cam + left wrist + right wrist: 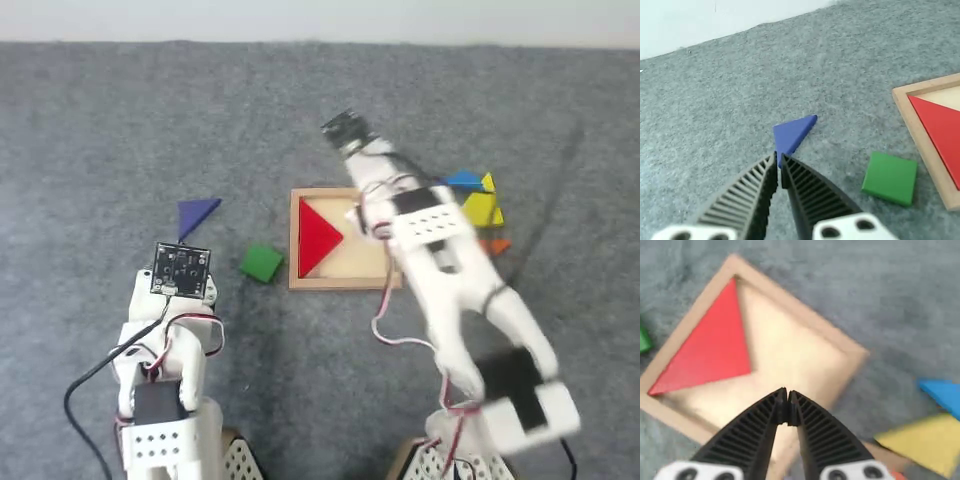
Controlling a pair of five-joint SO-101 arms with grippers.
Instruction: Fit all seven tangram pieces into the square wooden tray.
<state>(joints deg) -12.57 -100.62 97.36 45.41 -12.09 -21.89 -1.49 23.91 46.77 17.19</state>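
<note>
**Fingers pressed together on both sides, one piece seated**

On my left gripper (pixel 778 159) the two fingers are pressed together with nothing between them. The blue triangle (pixel 792 132) lies on the carpet (pixel 715 100) straight ahead of the tips; I cannot tell whether they touch its near corner. The green square (pixel 890 178) sits off to one side of those fingers, between them and the wooden tray (pixel 920 127).

My right gripper (pixel 788 392) is pinched tight and empty too. It hangs over the tray's bare floor, with the red triangle (pixel 710 345) lying flat against one wall just beside the tips. Out past the opposite rim lie the blue piece (pixel 942 392), the yellow piece (pixel 925 440) and the orange piece (pixel 495 244), close together.

By my reckoning this is early: one of seven is in, and the next pick is not yet begun. Whichever pair goes next must spread before it descends, straddle a thin flat piece lying on soft carpet, then turn it to meet one of the red triangle's short edges.
</note>
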